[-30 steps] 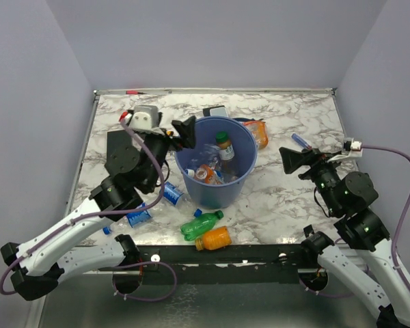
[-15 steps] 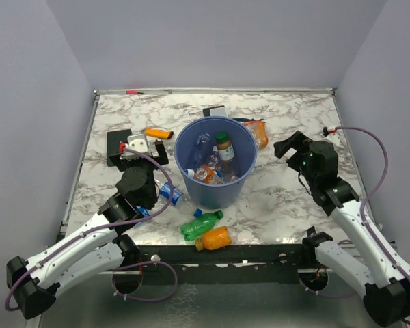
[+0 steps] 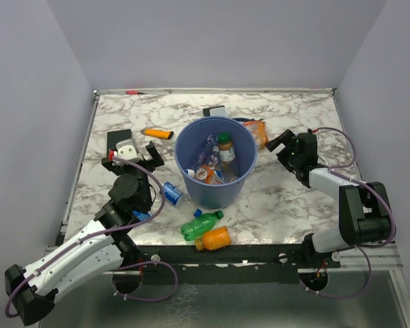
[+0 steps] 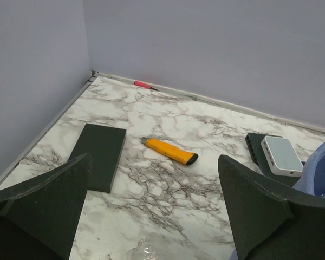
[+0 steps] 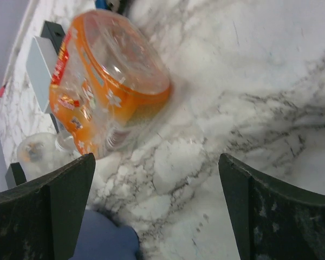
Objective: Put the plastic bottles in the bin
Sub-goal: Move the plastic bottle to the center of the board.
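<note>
The blue bin [image 3: 215, 195] stands mid-surface with several plastic bottles inside, among them a brown one with a green cap [image 3: 224, 146]. On the marble surface [image 3: 287, 205] outside it lie a green bottle [image 3: 199, 225] and an orange bottle [image 3: 214, 238] on its near side, a clear blue-labelled bottle [image 3: 171, 193] at its left, and a crumpled orange bottle [image 5: 108, 92] at its far right.

The right arm is folded low, its forearm reaching left; the right claw [image 3: 283, 150] is spread wide and empty, facing that crumpled bottle.

The left arm stretches from the near-left corner towards the far side. The left claw [image 4: 151, 216] is spread, holds nothing, and looks over a flat black rectangle [image 4: 100, 154] and an orange utility knife.
</note>
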